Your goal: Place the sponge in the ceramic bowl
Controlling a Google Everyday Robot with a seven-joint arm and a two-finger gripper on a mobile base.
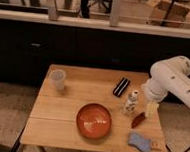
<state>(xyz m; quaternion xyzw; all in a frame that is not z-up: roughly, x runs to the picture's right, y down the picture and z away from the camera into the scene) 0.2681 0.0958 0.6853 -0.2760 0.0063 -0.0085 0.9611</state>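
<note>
The sponge (140,142), a small flat light-blue pad, lies near the front right corner of the wooden table (58,130). The ceramic bowl (93,120), round and glossy orange-red, sits empty at the front middle, to the left of the sponge. My gripper (152,109) hangs from the white arm (171,79) over the table's right side. It is above and behind the sponge and apart from it, with the dark-red oval piece (138,119) just to its lower left.
A translucent white cup (58,80) stands at the back left. A flat black object (121,86) lies at the back, right of the middle. A small white bottle (131,102) stands just left of the gripper. A small tan piece (155,145) touches the sponge's right end.
</note>
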